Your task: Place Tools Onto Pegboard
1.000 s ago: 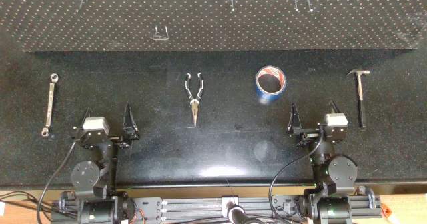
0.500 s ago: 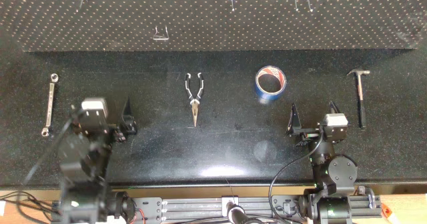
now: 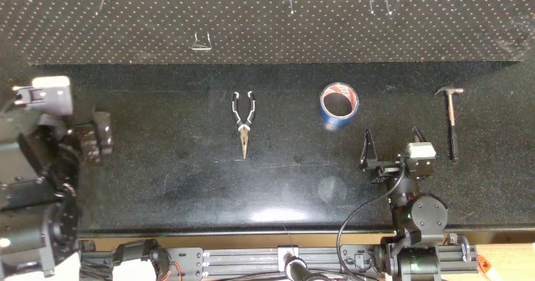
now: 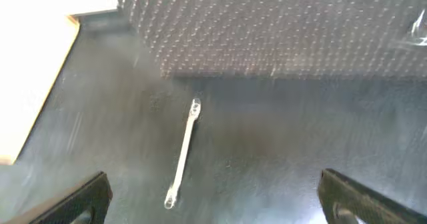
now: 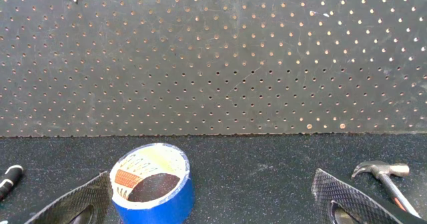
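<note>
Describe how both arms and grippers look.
The left arm and right arm are black with rounded joint housings, each with a pale block at the wrist; a black cable loops beside the right one. The left gripper and right gripper have dark, tapering fingers.

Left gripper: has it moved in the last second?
Yes. In the top view the left gripper swung left, away from the grey-handled needle-nose pliers; its wrist view shows the silver combination wrench ahead of its open jaws.
</note>
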You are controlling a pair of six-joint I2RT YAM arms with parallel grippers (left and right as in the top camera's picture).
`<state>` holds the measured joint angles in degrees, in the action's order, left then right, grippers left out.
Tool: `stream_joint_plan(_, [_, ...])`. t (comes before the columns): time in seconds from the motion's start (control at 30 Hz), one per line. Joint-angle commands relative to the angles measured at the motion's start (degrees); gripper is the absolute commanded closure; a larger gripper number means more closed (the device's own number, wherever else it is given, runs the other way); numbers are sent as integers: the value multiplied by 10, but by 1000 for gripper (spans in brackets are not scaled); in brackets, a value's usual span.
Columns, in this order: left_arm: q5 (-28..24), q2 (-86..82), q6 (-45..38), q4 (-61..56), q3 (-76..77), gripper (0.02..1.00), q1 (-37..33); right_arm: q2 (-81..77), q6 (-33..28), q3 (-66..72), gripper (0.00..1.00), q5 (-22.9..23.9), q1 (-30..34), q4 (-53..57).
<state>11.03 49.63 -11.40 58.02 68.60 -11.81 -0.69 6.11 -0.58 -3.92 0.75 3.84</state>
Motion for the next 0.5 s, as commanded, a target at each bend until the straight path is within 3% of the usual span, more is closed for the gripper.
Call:
stream_joint_plan(0.03, [-68,16,-70,66,53,25,-104,6,-6,3,25,5,3,0])
stream_joint_plan(0.2, [-87,28,-160,100,38,25,-269,6,-6,3,25,5,3,0])
stream_joint_plan(0.33, [-165,29,-204,106,30,25,-418,6,-6,3,25,5,3,0])
stream_joint_plan(0.5, [-178,42,-241,109,29,25,-499,6,-6,3,25,5,3,0])
